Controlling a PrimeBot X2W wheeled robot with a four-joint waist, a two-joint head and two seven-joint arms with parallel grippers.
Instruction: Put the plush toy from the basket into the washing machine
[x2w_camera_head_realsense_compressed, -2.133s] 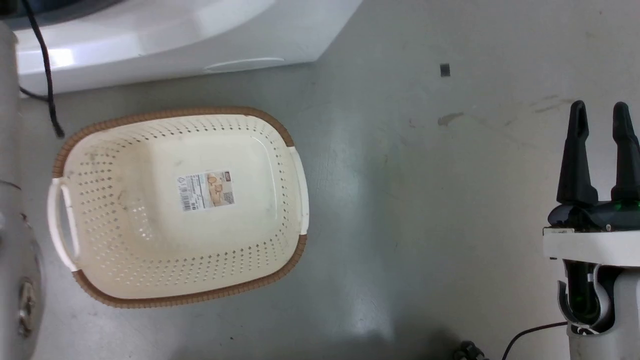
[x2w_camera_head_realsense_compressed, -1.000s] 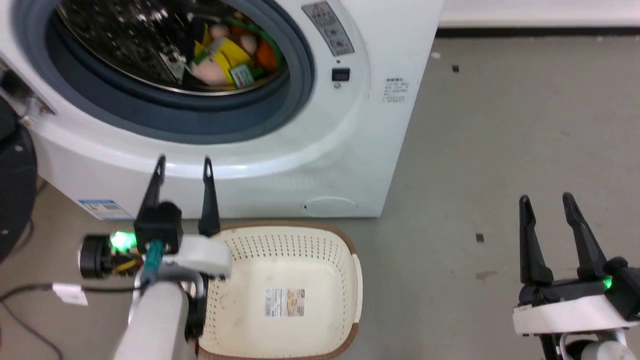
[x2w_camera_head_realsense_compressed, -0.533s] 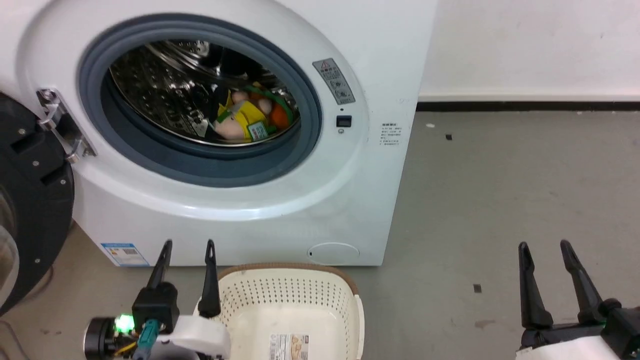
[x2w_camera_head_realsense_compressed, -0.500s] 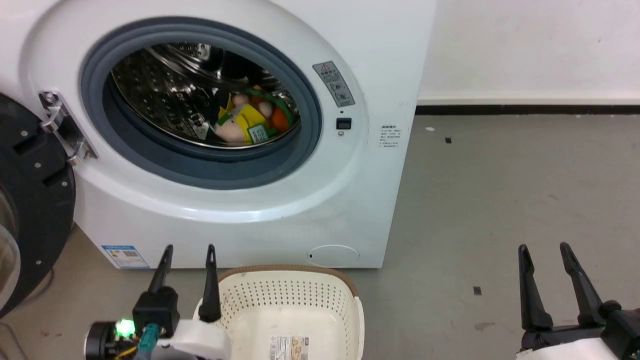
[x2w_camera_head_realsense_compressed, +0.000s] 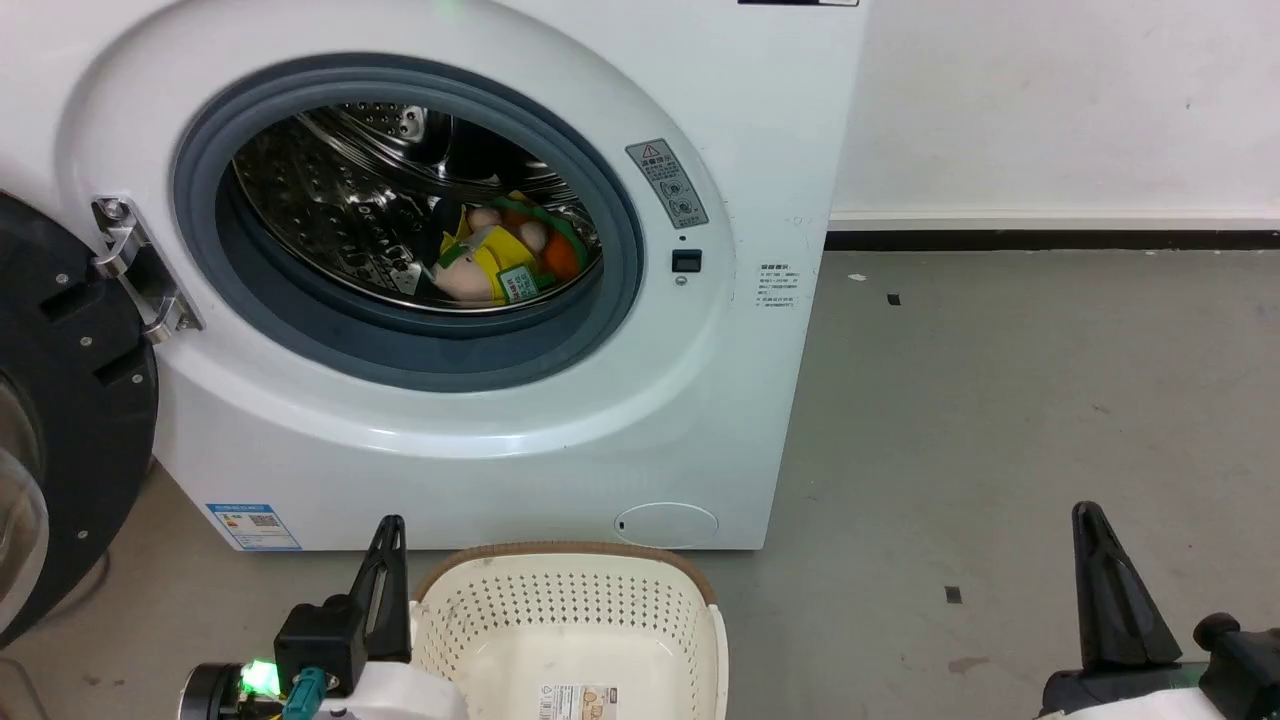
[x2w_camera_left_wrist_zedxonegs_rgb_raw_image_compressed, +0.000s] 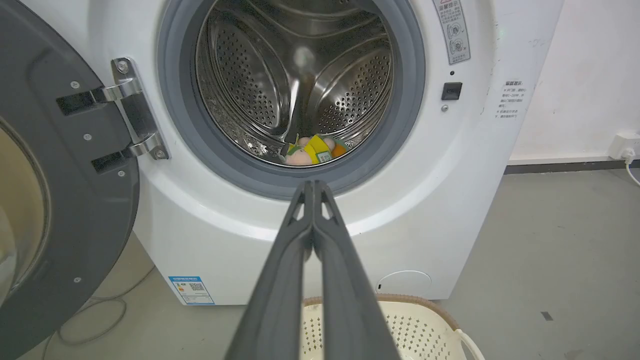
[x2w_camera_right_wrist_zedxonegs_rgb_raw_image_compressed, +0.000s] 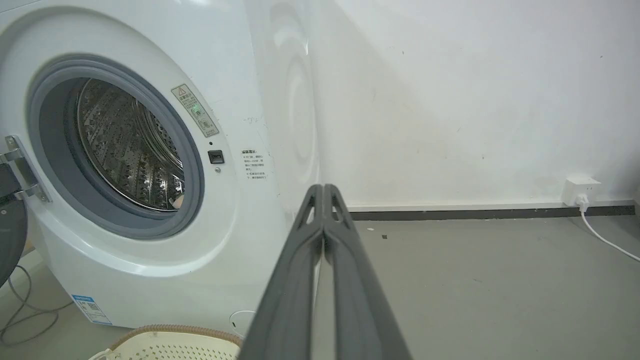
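Observation:
The washing machine (x2w_camera_head_realsense_compressed: 520, 440) stands with its porthole open and its dark door (x2w_camera_head_realsense_compressed: 70, 400) swung out to the left. The plush toy (x2w_camera_head_realsense_compressed: 500, 262), orange, yellow and green with pale pink limbs, lies inside the steel drum near the front lip; the left wrist view also shows the plush toy (x2w_camera_left_wrist_zedxonegs_rgb_raw_image_compressed: 312, 150). On the floor in front of the machine sits the cream basket (x2w_camera_head_realsense_compressed: 560, 598), with nothing but its label inside. My left gripper (x2w_camera_head_realsense_compressed: 390, 525) is shut and empty just left of the basket. My right gripper (x2w_camera_head_realsense_compressed: 1088, 512) is shut and empty, far right over bare floor.
The open door (x2w_camera_left_wrist_zedxonegs_rgb_raw_image_compressed: 65, 200) takes up the space left of the machine. A cable (x2w_camera_left_wrist_zedxonegs_rgb_raw_image_compressed: 100, 330) lies on the floor beneath it. At the right a wall socket (x2w_camera_right_wrist_zedxonegs_rgb_raw_image_compressed: 580, 190) with a white cord (x2w_camera_right_wrist_zedxonegs_rgb_raw_image_compressed: 605, 242) sits by the skirting. Grey floor stretches right of the machine.
Both grippers have gone from open to shut and sit lower in the picture. The head camera has tilted up from the basket to the washer front. The plush toy stays in the drum.

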